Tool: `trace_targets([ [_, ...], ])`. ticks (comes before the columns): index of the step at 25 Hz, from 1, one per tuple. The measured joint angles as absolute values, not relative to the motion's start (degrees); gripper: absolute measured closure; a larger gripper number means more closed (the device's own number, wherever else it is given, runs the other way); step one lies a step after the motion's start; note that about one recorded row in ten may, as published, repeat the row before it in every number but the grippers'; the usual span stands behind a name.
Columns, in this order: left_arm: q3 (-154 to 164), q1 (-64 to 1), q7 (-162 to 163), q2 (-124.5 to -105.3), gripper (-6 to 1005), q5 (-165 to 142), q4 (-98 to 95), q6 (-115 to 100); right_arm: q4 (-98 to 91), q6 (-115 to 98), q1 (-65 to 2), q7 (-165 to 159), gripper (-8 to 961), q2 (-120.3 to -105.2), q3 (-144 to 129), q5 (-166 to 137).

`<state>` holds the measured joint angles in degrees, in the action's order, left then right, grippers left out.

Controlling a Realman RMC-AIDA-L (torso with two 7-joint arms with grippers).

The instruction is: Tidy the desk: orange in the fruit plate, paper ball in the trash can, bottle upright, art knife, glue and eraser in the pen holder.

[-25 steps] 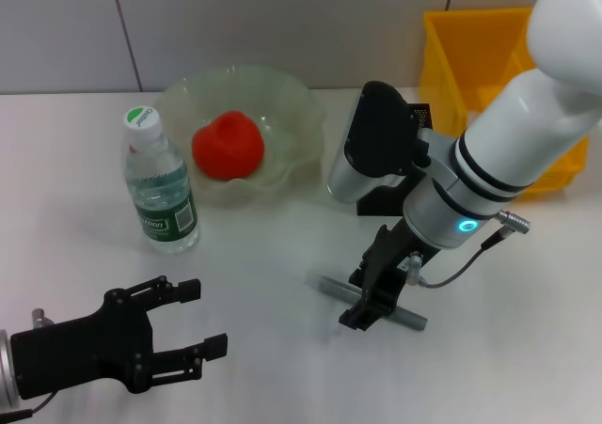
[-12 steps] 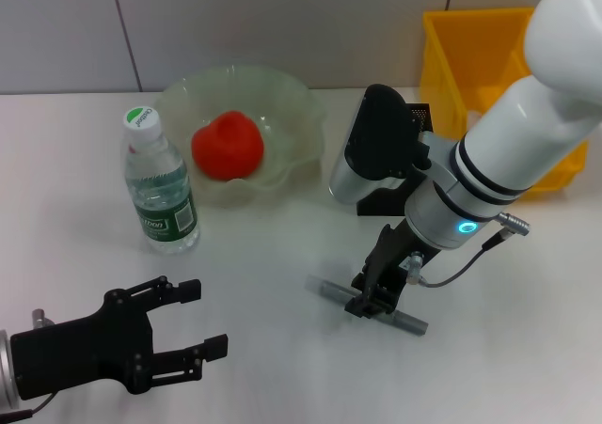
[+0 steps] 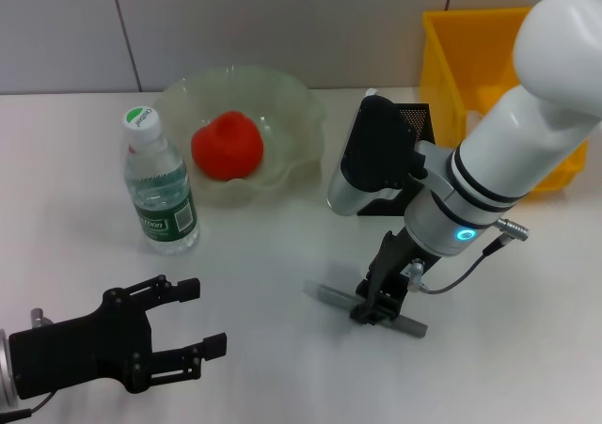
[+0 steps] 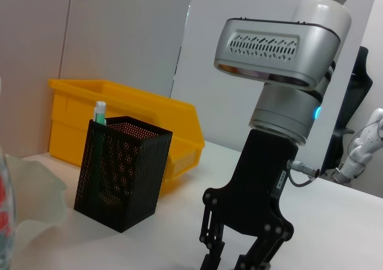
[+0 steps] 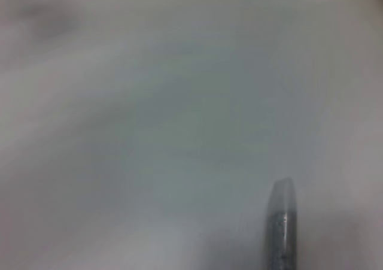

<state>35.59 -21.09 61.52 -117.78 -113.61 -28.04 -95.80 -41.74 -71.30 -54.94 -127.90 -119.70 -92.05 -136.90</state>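
We list: right gripper (image 3: 377,304) closing around the grey art knife (image 3: 331,295) on the desk (image 3: 263,274); left gripper (image 3: 199,319) parked, fingers apart.

Around the pen holder (image 3: 411,123) we find passage blocked by the trash can (image 3: 470,57) just behind-right, the fruit plate (image 3: 179,100) to its left and our right arm in front, while bare desk (image 3: 273,255) opens beyond the bottle (image 3: 158,189).

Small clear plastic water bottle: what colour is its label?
Green label on the bottle, clearest in the head view.
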Motion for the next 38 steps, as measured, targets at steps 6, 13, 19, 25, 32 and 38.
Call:
trace_targets([
  [6,35.6,-21.1,61.5,-117.77,153,-113.6,-28.0,-95.8,-41.6,-71.0,-55.0,-128.2,661,-119.69,-93.1,-137.0],
  [13,35.6,-21.1,61.5,-117.77,153,-113.6,-28.0,-95.8,-43.3,-71.2,-54.5,-128.3,749,-119.69,-93.1,-136.8],
  [19,35.6,-21.1,61.5,-117.76,153,-113.6,-28.0,-95.8,-52.9,-74.5,-50.9,-128.6,801,-119.38,-87.8,-135.8],
  [25,35.8,-21.1,61.5,-117.77,153,-113.5,-28.0,-95.8,-69.0,-77.2,-42.7,-127.8,811,-119.27,-78.9,-129.9],
  [32,35.4,-21.3,61.2,-117.83,153,-113.5,-28.1,-96.4,-73.9,-76.0,-36.9,-124.2,814,-119.18,-64.5,-120.9],
  [38,35.6,-21.7,61.1,-117.78,153,-113.5,-28.0,-96.8,-68.0,-71.2,-38.8,-123.7,811,-118.33,-59.7,-121.4],
])
